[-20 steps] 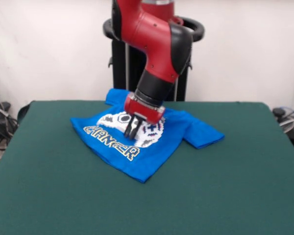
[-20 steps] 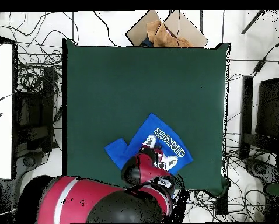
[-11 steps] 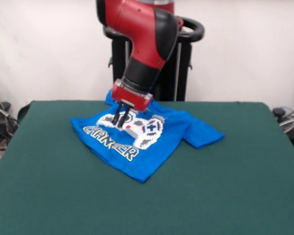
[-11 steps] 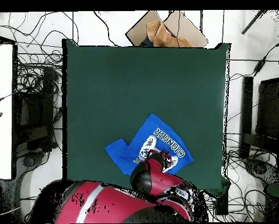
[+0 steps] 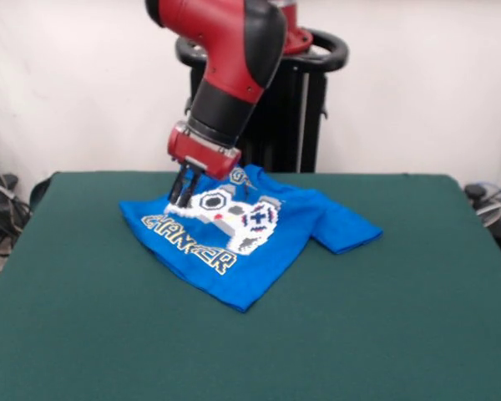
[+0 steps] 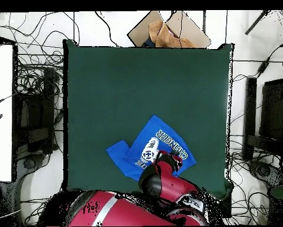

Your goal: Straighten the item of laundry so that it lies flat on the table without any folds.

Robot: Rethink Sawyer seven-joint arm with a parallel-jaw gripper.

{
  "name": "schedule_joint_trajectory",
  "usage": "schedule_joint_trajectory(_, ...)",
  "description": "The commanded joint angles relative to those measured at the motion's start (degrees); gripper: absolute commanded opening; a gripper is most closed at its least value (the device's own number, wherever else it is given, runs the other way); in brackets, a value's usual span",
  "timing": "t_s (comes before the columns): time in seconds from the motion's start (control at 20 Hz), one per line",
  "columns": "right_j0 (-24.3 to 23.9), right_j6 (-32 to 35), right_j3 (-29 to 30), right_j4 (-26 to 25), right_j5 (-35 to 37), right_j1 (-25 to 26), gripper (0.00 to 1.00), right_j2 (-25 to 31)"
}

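Note:
The item of laundry (image 5: 242, 242), a bright blue T-shirt with a white game-controller print and yellow-outlined letters, lies skewed on the far middle of the green table (image 5: 401, 301). One sleeve (image 5: 346, 227) spreads out to the right, and a fold stands up along the shirt's far edge (image 5: 244, 176). My gripper (image 5: 182, 199) is shut, its tips over the left end of the controller print; no cloth shows lifted between them. In the overhead view the shirt (image 6: 161, 139) lies near the table's (image 6: 138, 77) bottom edge, and the red gripper shows over the cloth.
The black pedestal (image 5: 275, 125) rises behind the table's far edge. Off the table in the overhead view are a cardboard box (image 6: 167, 29) at the top and tangled cables (image 6: 37, 88) on both sides.
The gripper has moved left and up, from over the middle of the controller print to over its left end. The shirt's outline has not shifted.

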Motion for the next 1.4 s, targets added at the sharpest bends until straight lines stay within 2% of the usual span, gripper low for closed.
schedule_joint_trajectory(0.05, -2.2, 8.1, -4.7, -1.4, -3.2, 9.4, 0.0, 3.4)
schedule_joint_trajectory(0.25, -1.1, 9.7, -4.6, 0.5, -8.5, 14.4, 0.0, 2.3)
schedule_joint_trajectory(0.5, -2.3, 10.6, -9.2, 2.8, -16.3, 24.4, 0.0, 2.8)
schedule_joint_trajectory(0.75, -2.6, 10.8, -11.8, 7.5, -22.9, 31.4, 0.0, 3.4)
schedule_joint_trajectory(0.95, -0.7, 9.1, -11.4, 14.5, -32.2, 34.5, 0.0, 1.7)
schedule_joint_trajectory(1.05, -0.4, 7.4, -11.5, 16.4, -35.8, 35.1, 0.0, 1.1)
schedule_joint_trajectory(1.25, -1.2, 3.8, -13.8, 16.8, -41.1, 36.3, 0.0, -0.3)
schedule_joint_trajectory(1.4, 0.5, 3.5, -12.2, 22.7, -48.6, 37.7, 0.0, -0.3)
